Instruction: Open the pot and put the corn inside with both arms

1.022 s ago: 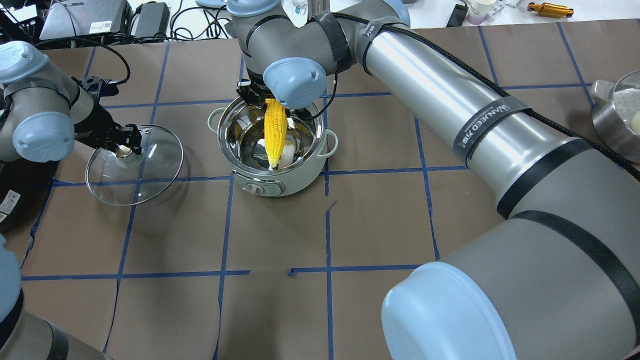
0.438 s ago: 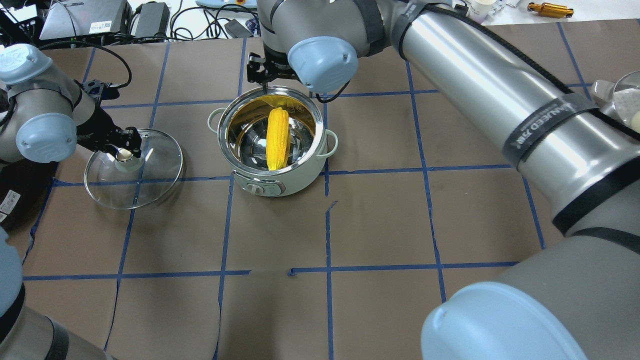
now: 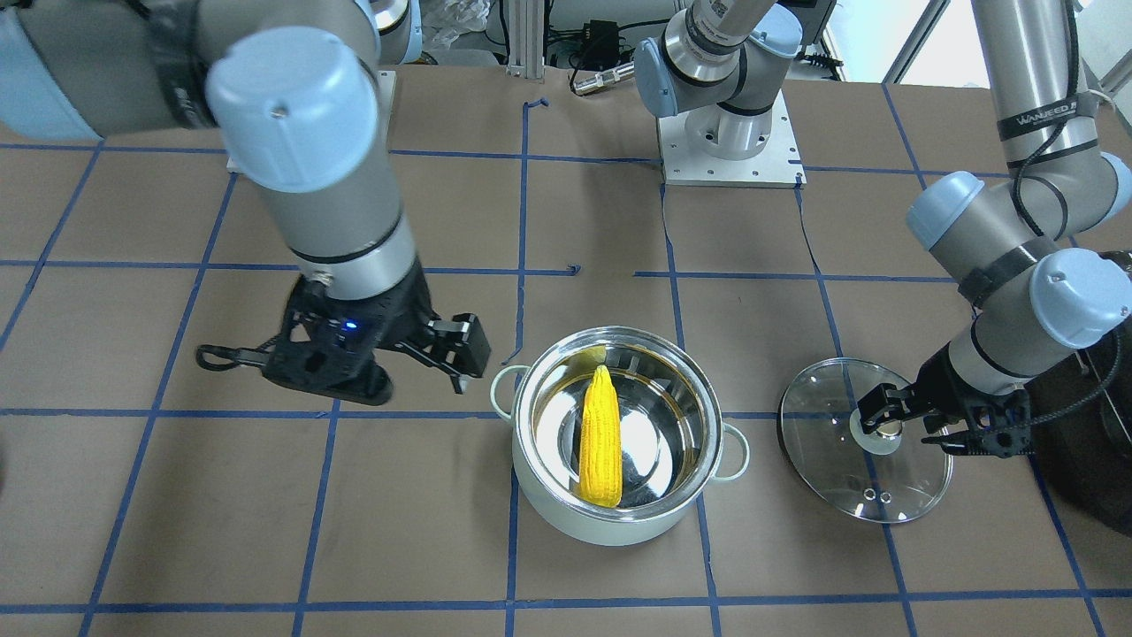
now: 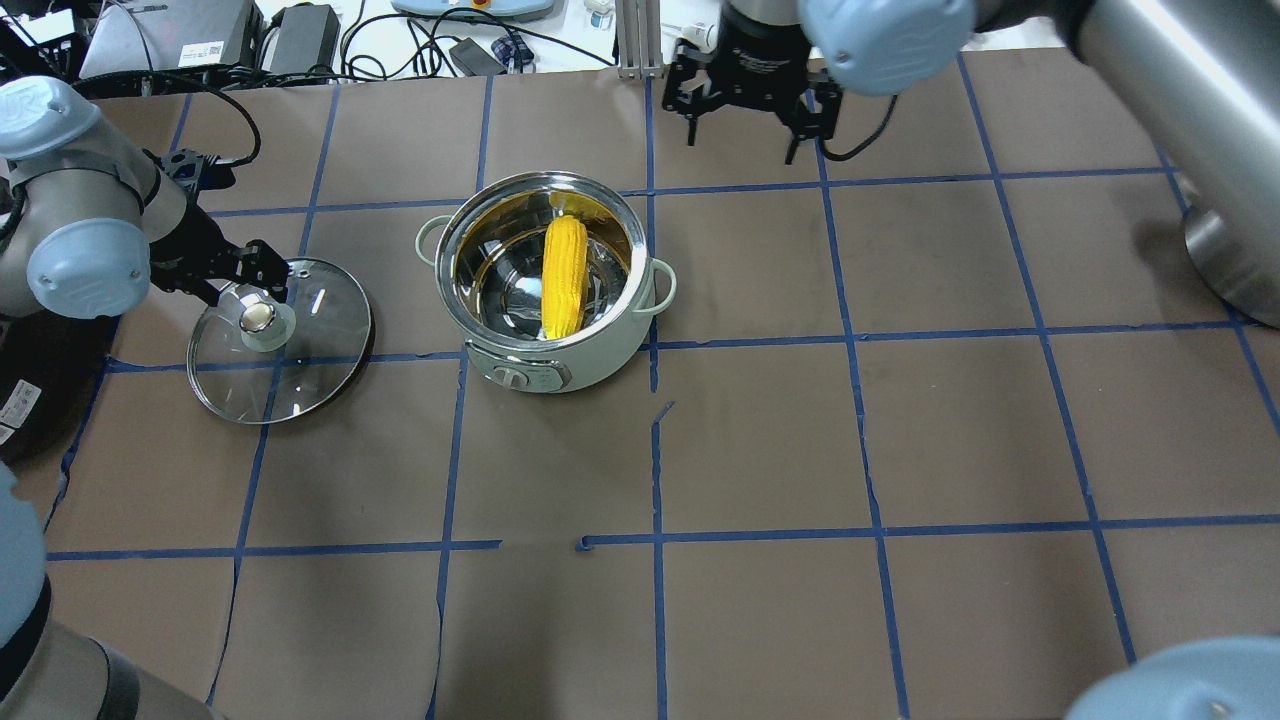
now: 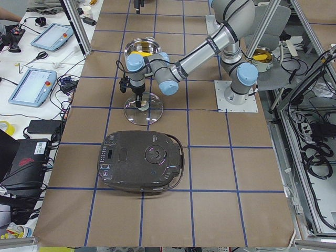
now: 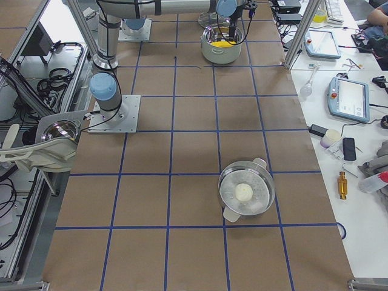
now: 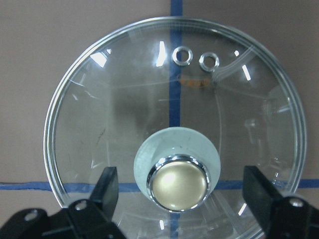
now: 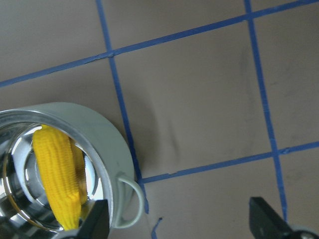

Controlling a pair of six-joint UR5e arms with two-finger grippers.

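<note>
Two arms, both with nothing in their grip, work over a table (image 4: 760, 440) covered in brown paper and gridded with blue tape. The pot (image 3: 566, 522) stands uncovered near mid-table. The corn (image 4: 563, 275) lies lengthwise on the pot's steel bottom, pointed end toward the robot, wholly below the rim.

The glass lid (image 4: 315, 365) rests flat on the table on the robot's left of the pot, near it but not touching. It sits knob (image 4: 257, 318) upward, which leaves the pot's mouth free and keeps the knob easy to grasp. The left gripper (image 7: 180, 189) hangs at the knob with one finger on either side and a gap showing at each (jaws apart, not clamped).

The right gripper (image 4: 744, 140) hovers off to the robot's right of the pot. Its jaws are spread wide with only bare table between them. That position puts it clear of the rim and side handles.

Judged from this layout, both parts of the task are met: the pot is open and the corn is inside. What seems left is for the arms to draw clear. The main hazard would be a finger catching the knob and dragging the lid.
</note>
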